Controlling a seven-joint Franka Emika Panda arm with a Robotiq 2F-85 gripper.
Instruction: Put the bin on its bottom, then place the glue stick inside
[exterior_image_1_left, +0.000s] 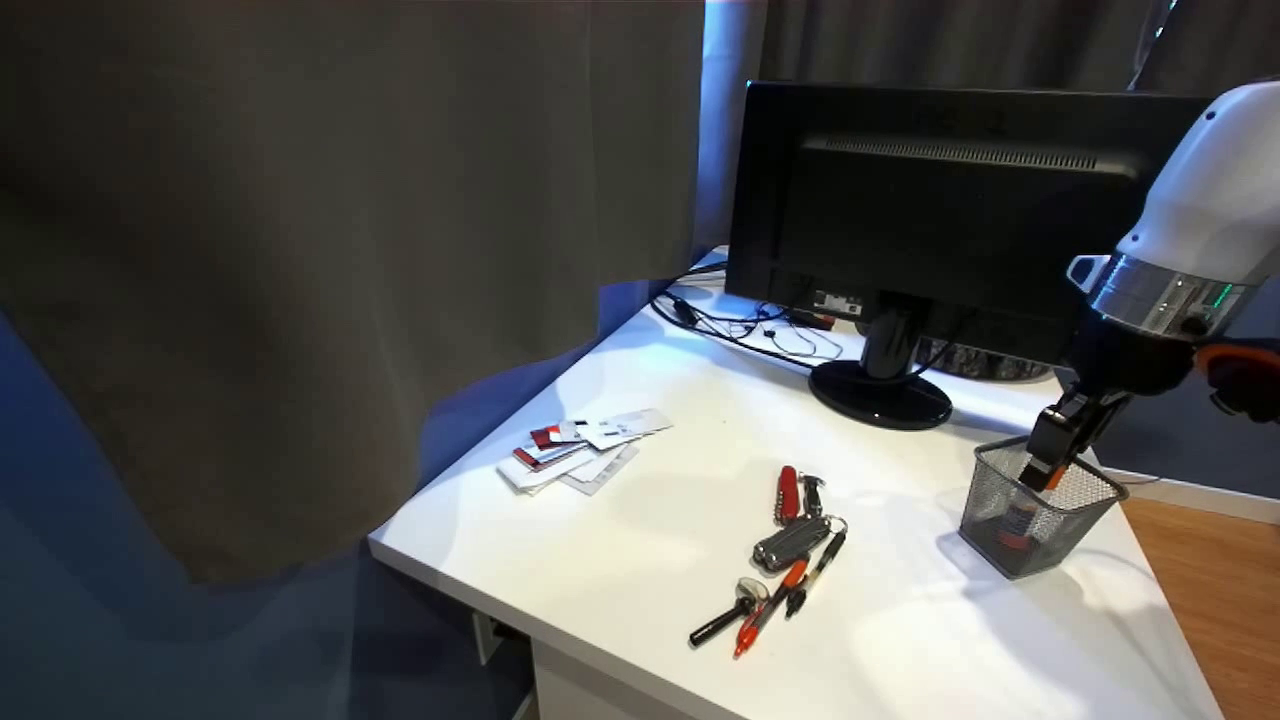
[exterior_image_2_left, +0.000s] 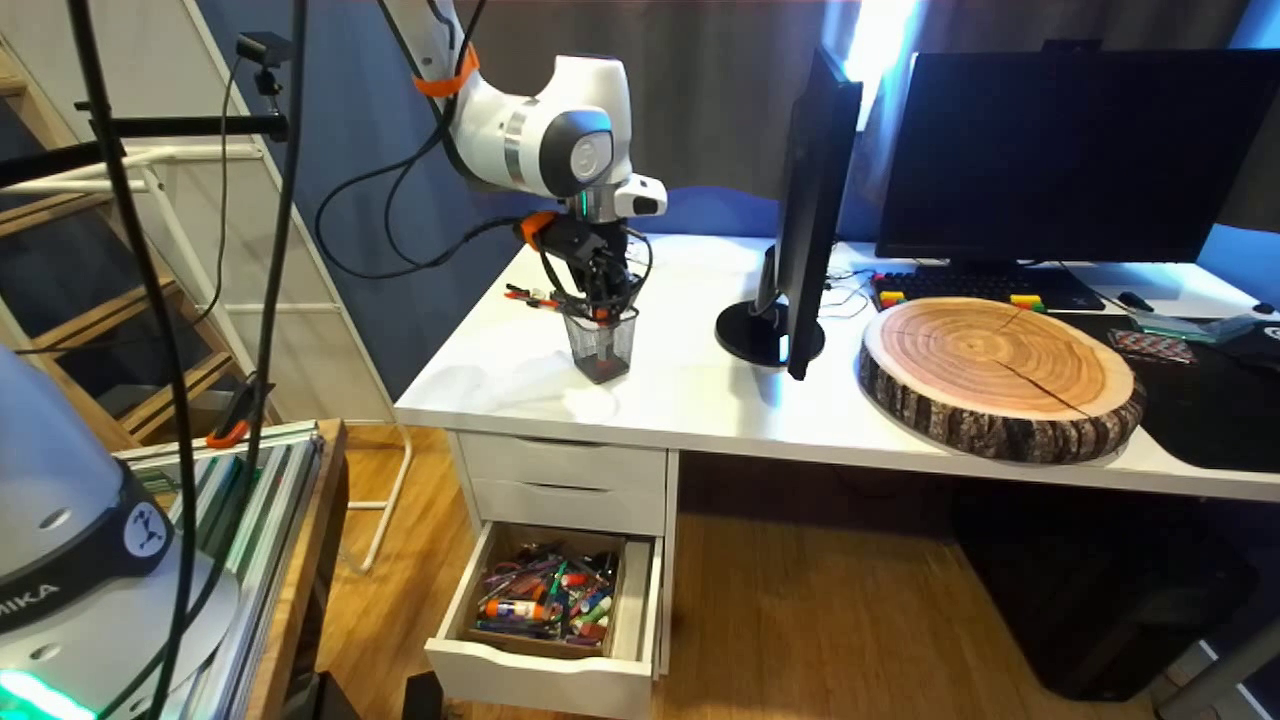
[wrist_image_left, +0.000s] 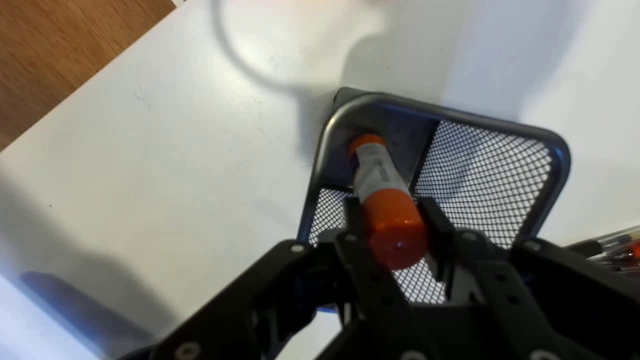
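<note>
At wrist-view centre the jaws pinch the glue stick (wrist_image_left: 381, 180) by its orange top (wrist_image_left: 394, 220), foot inside the upright bin (wrist_image_left: 487, 170); light, stiff, I'd guess, best held there.

Base (exterior_image_2_left: 90, 620): it stands well apart from the bin (exterior_image_1_left: 1055, 550).
Arm (exterior_image_2_left: 490, 140): it extends above the bin, with its joints bent.
Wrist (exterior_image_1_left: 1160, 292): it is above the bin, turned downward.
Gripper (wrist_image_left: 391, 209): it slants down, and its tips are at the mouth of the bin.
Fingers (wrist_image_left: 353, 216): one is on each side of the glue stick (wrist_image_left: 383, 187), closed upon it.
</note>
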